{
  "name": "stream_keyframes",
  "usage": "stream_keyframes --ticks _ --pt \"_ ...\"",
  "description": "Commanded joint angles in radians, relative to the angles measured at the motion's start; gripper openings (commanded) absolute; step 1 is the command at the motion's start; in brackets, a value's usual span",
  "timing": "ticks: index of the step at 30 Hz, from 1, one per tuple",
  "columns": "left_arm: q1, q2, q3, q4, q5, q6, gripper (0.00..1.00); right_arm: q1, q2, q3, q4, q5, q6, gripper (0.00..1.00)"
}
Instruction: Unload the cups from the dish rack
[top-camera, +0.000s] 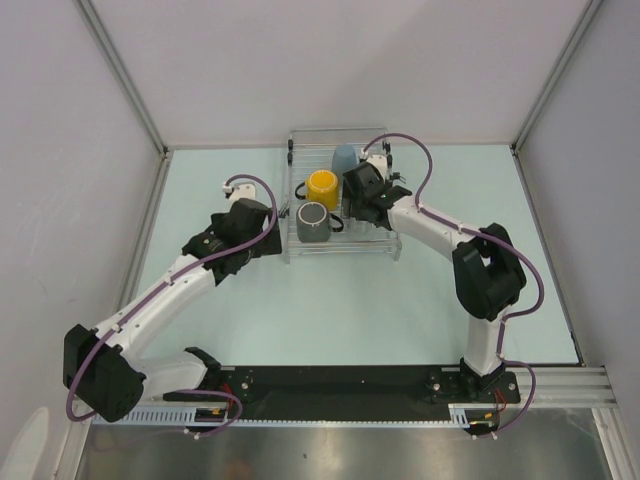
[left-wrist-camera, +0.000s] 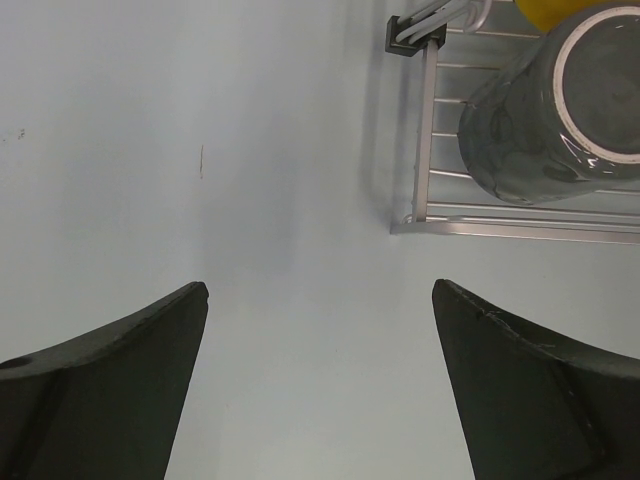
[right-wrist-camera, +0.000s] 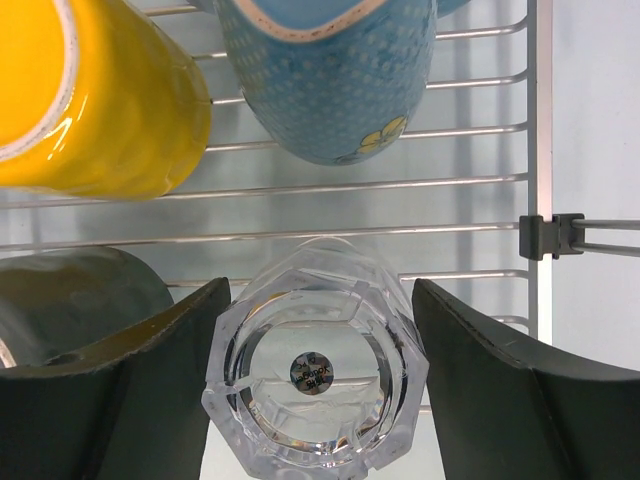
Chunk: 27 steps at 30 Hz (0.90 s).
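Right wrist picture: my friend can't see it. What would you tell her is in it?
A clear faceted glass tumbler sits on a silver wire dish rack gripped between the dark fingers of the right gripper. Around it are a shiny yellow mug, a blue dotted cup with a yellow flower, and a dark grey mug.
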Motion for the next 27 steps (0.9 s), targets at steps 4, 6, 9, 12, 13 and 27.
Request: stream_keyframes --ticks 4,6,9,12,13,27 --pt "-0.008 -0.008 -0.001 0.008 0.004 -0.019 1.00 0.012 -0.038 -0.014 -0.007 0.004 -0.001 0.00" --pt "-0.006 -0.013 0.001 0.008 -0.001 -0.017 1.00 0.018 -0.061 -0.012 -0.015 0.038 -0.007 0.00" --pt "-0.009 -0.018 0.010 -0.016 -0.048 -0.039 1.00 0.028 -0.099 -0.006 -0.027 0.075 -0.024 0.00" --pt "-0.009 -0.028 0.025 -0.045 -0.106 -0.042 1.00 0.026 -0.174 -0.005 -0.056 0.112 -0.033 0.00" --pt "-0.011 -0.044 0.027 -0.047 -0.113 -0.043 1.00 0.025 -0.211 -0.008 -0.056 0.109 -0.033 0.00" --pt "-0.018 -0.234 -0.022 0.111 0.146 -0.059 0.89 0.011 -0.645 -0.323 0.132 -0.142 0.039 0.00"
